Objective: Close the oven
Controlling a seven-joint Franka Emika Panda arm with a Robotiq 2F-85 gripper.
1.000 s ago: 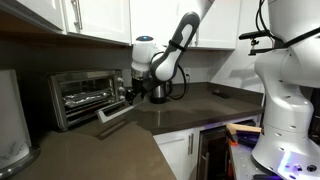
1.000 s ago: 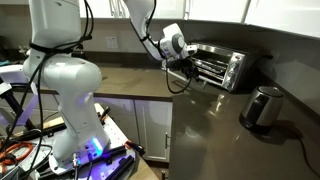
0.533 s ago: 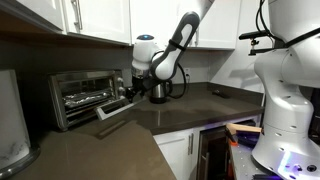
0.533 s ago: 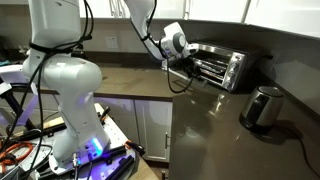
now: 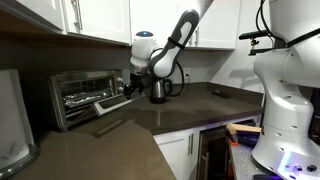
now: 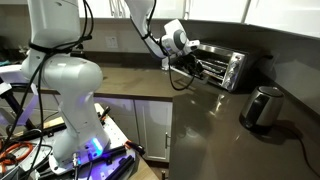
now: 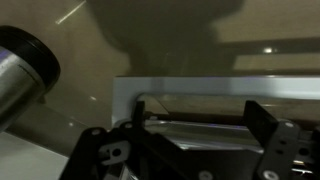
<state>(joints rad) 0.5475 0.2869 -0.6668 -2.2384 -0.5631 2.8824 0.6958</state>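
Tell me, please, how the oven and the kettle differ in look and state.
The oven is a boxy silver unit; the kettle is small, rounded and silver. The oven is much larger than the kettle. The oven's door is partly open with the tool at it; nothing touches the kettle. Both sit on the dark counter.

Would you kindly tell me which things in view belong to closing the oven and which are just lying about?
Belonging to the job:
- the oven, its door not yet shut
- the gripper, at the door's edge

Just lying about:
- the silver kettle on the counter
- the white appliance beside the oven
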